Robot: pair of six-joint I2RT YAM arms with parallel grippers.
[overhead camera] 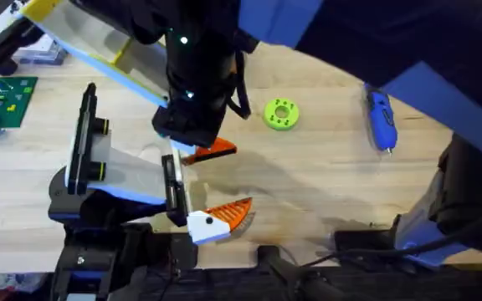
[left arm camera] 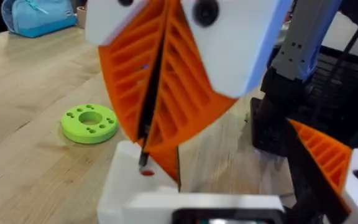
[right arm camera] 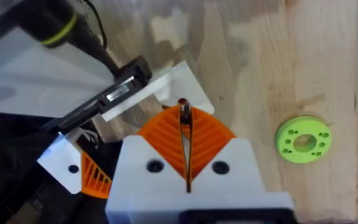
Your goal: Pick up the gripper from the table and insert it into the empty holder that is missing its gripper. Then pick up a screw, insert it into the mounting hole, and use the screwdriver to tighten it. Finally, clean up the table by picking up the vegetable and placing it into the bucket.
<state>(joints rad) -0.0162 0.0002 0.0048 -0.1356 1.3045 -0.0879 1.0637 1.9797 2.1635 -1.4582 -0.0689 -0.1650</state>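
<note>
right pincer [right arm camera: 185,134] clenched on a thin dark screw, tip over the white block at the holder [overhead camera: 172,186]. left pincer: cannot tell its state. orange-and-white gripper [overhead camera: 220,219] sits at holder's near end. yellow-green ring [overhead camera: 281,114] just beyond on counter [overhead camera: 325,180], blue screwdriver [overhead camera: 381,119] well apart to the right.

Blue screwdriver [overhead camera: 381,119] right of green ring [overhead camera: 280,114]; dark, perhaps right, arm [overhead camera: 195,75] overhead.
</note>
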